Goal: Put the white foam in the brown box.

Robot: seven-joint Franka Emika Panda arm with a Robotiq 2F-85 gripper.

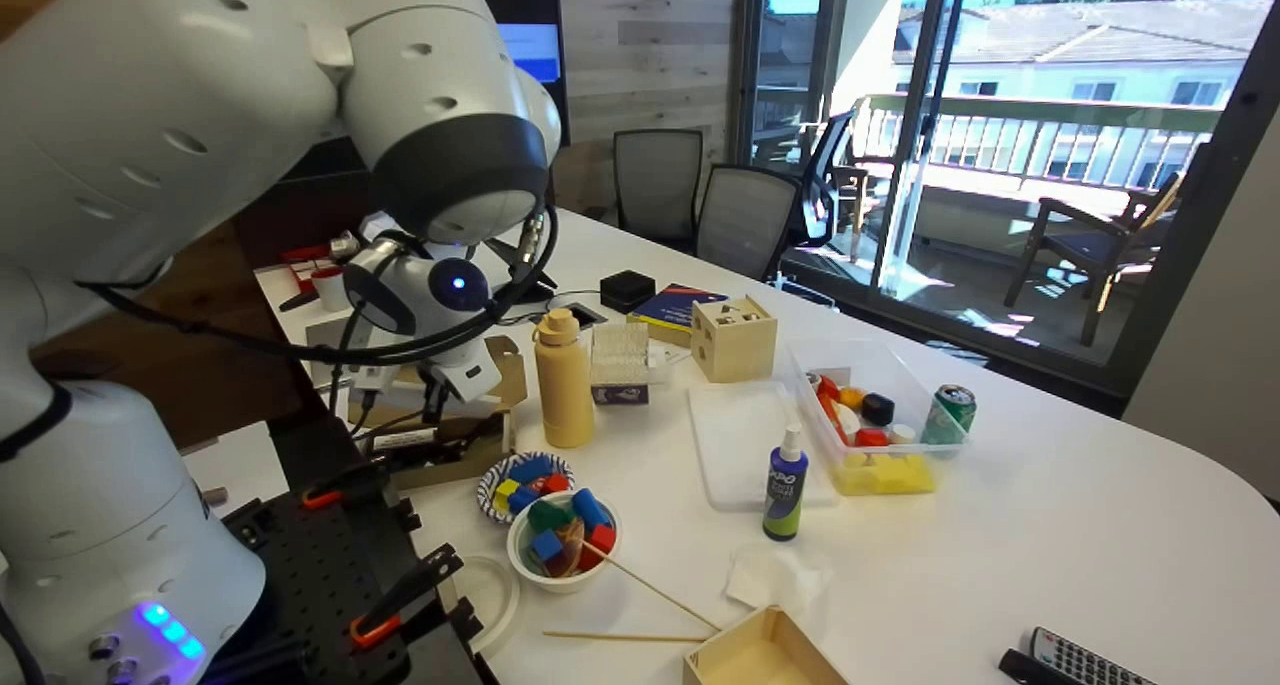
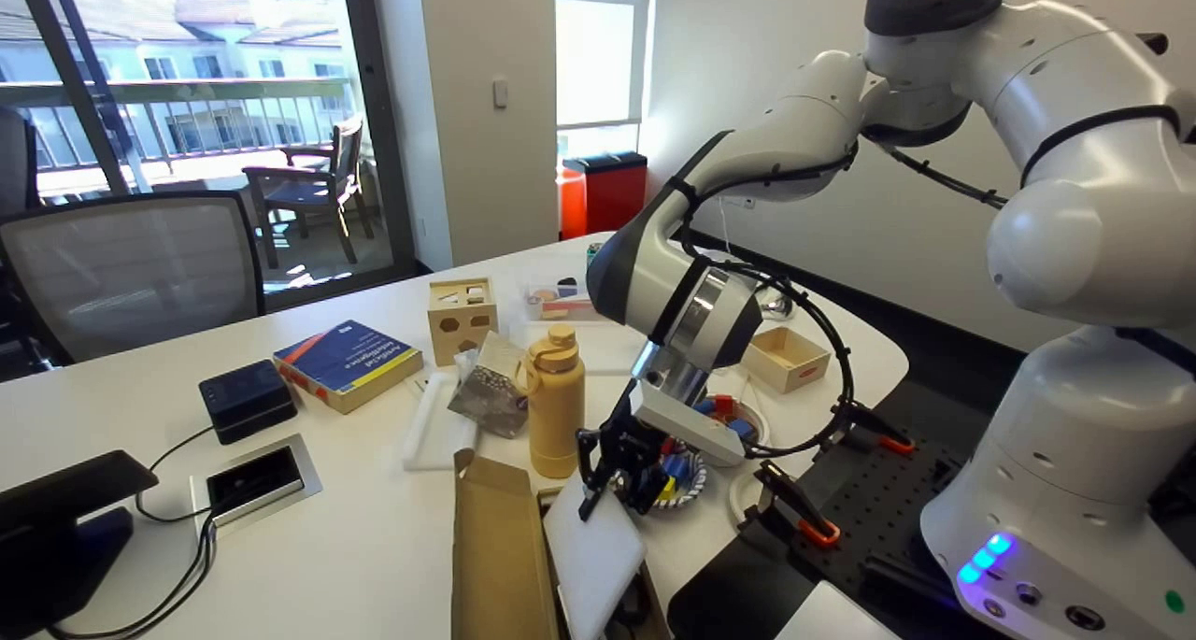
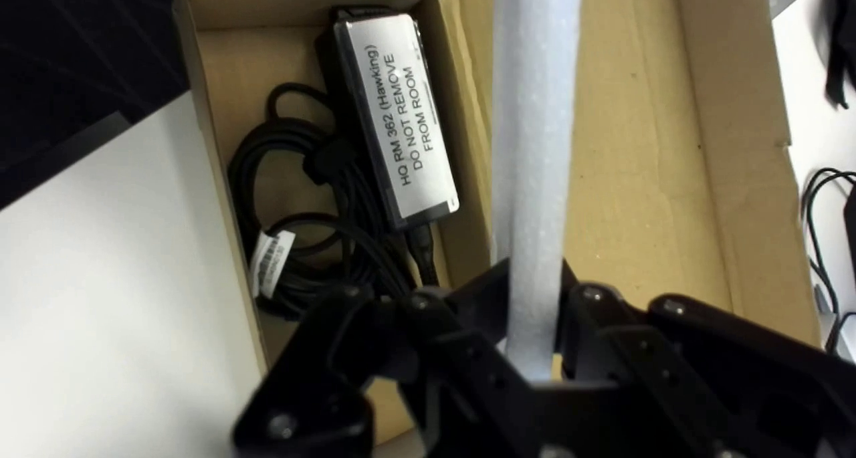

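Note:
The white foam [image 2: 593, 556] is a flat slab held on edge. My gripper [image 2: 603, 500] is shut on one end of it. In the wrist view the foam [image 3: 538, 144] stands between the black fingers [image 3: 535, 284]. The brown box [image 2: 500, 551] lies open under the gripper, with its flap folded out. In the wrist view the foam hangs over the box's side, beside the flap [image 3: 642, 144]. In an exterior view the gripper [image 1: 433, 405] is above the box [image 1: 450, 473], and the foam is mostly hidden there.
Inside the box lie a labelled black power adapter [image 3: 408, 117] and coiled black cables [image 3: 301, 177]. A yellow bottle [image 1: 565, 385] stands close beside the box. A patterned bowl [image 1: 500, 485] and a white bowl [image 1: 530, 555] of blocks are near it.

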